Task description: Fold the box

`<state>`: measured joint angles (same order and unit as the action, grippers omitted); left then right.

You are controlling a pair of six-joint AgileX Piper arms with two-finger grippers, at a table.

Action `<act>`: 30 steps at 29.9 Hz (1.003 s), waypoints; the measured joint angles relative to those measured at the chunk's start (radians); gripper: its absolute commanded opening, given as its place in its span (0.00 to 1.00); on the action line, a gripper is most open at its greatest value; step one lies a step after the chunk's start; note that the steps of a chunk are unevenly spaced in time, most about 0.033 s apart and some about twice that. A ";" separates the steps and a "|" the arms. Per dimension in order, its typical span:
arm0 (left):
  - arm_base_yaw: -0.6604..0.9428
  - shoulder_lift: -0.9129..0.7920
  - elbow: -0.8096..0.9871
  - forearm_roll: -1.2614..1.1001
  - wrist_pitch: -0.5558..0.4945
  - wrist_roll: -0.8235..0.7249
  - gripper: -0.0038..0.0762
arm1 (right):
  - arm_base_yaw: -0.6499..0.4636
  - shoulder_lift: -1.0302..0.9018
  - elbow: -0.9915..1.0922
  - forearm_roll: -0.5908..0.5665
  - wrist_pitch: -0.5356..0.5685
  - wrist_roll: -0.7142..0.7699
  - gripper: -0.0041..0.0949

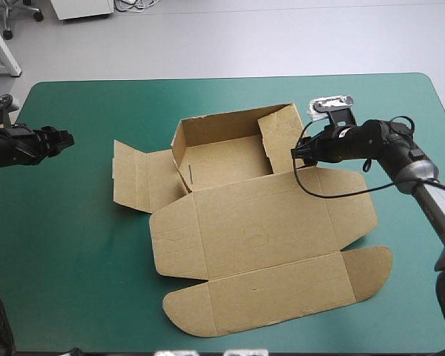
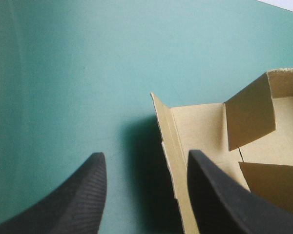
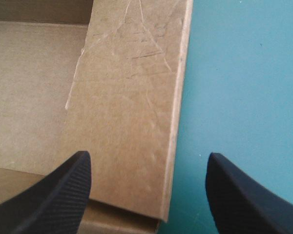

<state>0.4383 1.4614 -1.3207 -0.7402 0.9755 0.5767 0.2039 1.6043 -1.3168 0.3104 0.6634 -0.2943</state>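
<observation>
Saw plain brown across the box (image 1: 259, 230), with thin pale scratch lines on one raised wall (image 3: 132, 87) and a faint round mark on the flat lid (image 1: 256, 236). Found the table cover (image 1: 74, 245) an even teal-green, darker in shadow beside the box. Noted black, finely ribbed fingers (image 3: 58, 195) on the left gripper (image 2: 146, 156) and right gripper (image 3: 147, 157).

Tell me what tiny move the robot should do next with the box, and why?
Probably shut the right gripper on the box at its right wall. Its fingers are open with that wall's outer edge between them, and the wall leans inward rather than standing straight. The left gripper is open too, well off the box.
</observation>
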 measured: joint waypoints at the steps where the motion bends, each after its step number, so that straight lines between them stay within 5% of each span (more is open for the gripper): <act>1: 0.000 0.000 0.000 0.000 0.000 0.001 0.51 | 0.000 0.018 -0.015 0.001 0.004 -0.001 0.68; 10: 0.000 0.000 0.000 0.000 0.000 0.004 0.51 | 0.006 0.200 -0.241 -0.005 0.125 -0.004 0.68; 18: 0.000 0.000 0.000 0.000 -0.001 0.004 0.51 | 0.073 0.380 -0.487 -0.170 0.316 0.104 0.67; 24: 0.000 0.000 0.000 0.000 -0.001 0.005 0.51 | 0.076 0.494 -0.668 -0.200 0.460 0.162 0.53; 30: 0.000 0.000 0.000 0.000 -0.001 0.005 0.51 | 0.076 0.534 -0.731 -0.223 0.494 0.178 0.25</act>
<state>0.4383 1.4614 -1.3207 -0.7402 0.9746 0.5815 0.2796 2.1385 -2.0482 0.0878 1.1578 -0.1165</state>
